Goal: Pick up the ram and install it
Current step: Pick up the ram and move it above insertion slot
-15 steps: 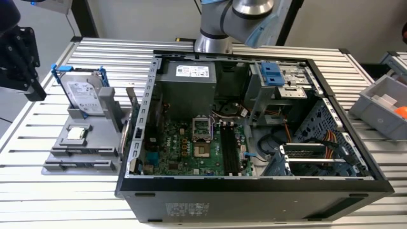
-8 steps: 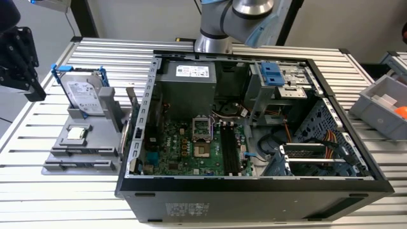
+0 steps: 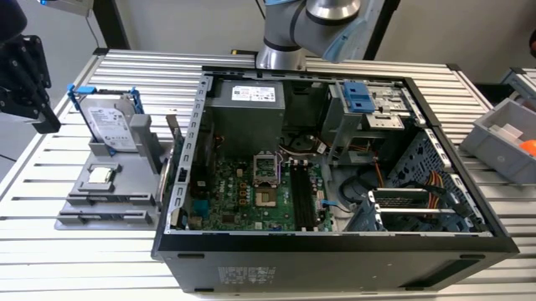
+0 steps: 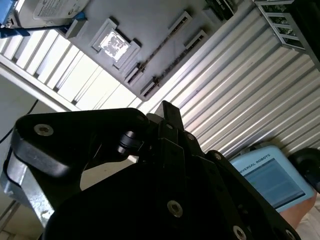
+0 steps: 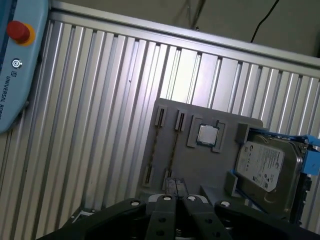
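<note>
ram (image 5: 172, 150): thin stick on edge in the slots of the grey holder (image 5: 225, 165); also seen in the second wrist view (image 4: 160, 47); a second similar stick sits just beside it.
gripper (image 5: 175, 192): above the holder's near end, apart from the ram.
fingers (image 5: 162, 215): clenched together, grasping nothing.
processor (image 5: 206, 135): flat in the holder, beside the sticks.
hard drive (image 5: 262, 165): blue-framed, at the holder's far side.
computer case (image 3: 335, 257): open, on the exterior view's right of the holder.
desk (image 3: 84, 251): ribbed metal, carrying everything.
</note>
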### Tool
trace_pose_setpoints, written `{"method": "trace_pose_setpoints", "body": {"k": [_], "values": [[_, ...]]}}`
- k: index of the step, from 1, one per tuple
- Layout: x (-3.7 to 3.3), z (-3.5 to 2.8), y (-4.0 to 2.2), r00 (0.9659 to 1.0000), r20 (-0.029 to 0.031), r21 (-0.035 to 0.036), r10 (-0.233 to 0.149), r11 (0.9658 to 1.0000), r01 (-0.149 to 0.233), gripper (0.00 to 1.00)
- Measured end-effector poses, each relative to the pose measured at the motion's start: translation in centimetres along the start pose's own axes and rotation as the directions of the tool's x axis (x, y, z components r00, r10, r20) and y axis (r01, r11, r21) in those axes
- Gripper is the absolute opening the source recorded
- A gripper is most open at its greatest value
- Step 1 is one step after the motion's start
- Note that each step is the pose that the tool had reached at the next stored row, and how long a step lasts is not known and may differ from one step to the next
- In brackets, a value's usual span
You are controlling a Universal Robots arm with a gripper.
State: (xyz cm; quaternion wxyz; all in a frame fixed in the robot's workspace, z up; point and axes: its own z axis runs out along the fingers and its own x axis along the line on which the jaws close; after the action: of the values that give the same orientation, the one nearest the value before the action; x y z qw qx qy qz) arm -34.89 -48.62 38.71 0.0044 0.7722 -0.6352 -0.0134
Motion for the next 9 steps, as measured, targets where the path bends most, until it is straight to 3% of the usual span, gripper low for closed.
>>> {"method": "trace_pose_setpoints", "body": {"k": [9], "values": [[0.00,0.00,0.00,1.0000,0.0000,0.0000,-0.002,1.0000,0.002,0.00]]}}
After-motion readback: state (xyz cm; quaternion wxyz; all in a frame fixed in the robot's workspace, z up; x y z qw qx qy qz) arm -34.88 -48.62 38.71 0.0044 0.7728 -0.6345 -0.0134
